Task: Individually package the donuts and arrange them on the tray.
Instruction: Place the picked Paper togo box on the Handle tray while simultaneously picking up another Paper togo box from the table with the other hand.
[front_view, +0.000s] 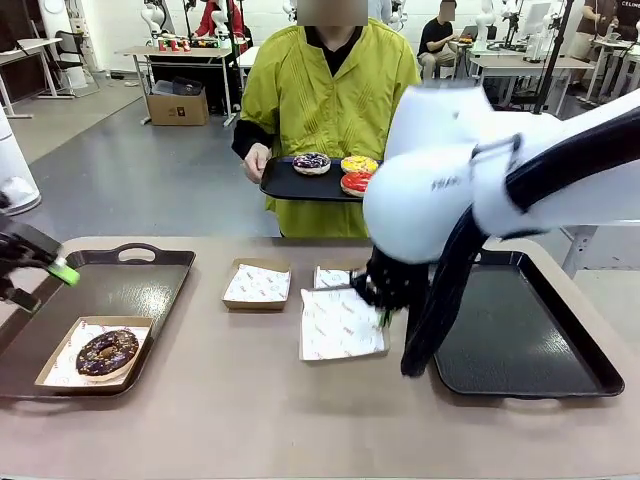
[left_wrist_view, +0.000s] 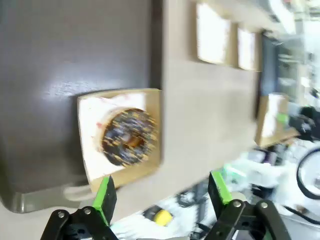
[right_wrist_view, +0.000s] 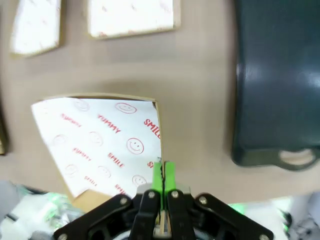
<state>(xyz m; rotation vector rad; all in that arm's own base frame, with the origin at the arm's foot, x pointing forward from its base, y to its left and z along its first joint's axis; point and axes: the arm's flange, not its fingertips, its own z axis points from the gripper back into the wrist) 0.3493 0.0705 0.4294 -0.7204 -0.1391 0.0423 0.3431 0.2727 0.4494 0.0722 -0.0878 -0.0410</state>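
A dark chocolate donut (front_view: 107, 352) with coloured sprinkles lies in a paper-lined cardboard box (front_view: 58, 372) on the left tray (front_view: 120, 285). My left gripper (front_view: 42, 283) hovers open above that tray. In the left wrist view its open gripper (left_wrist_view: 161, 192) hangs to one side of the same donut (left_wrist_view: 129, 136). The person holds a black tray (front_view: 285, 183) with three donuts: purple-brown (front_view: 311, 162), yellow (front_view: 359, 164) and red (front_view: 355, 183). My right gripper (front_view: 385, 290) (right_wrist_view: 162, 172) is shut on the edge of an empty lined box (front_view: 340, 323) (right_wrist_view: 100, 140) at mid-table.
Two more empty lined boxes (front_view: 257, 284) (front_view: 333, 277) sit behind the held one. A second dark tray (front_view: 520, 330) lies bare at the right, under my right arm. The person stands close to the table's far edge.
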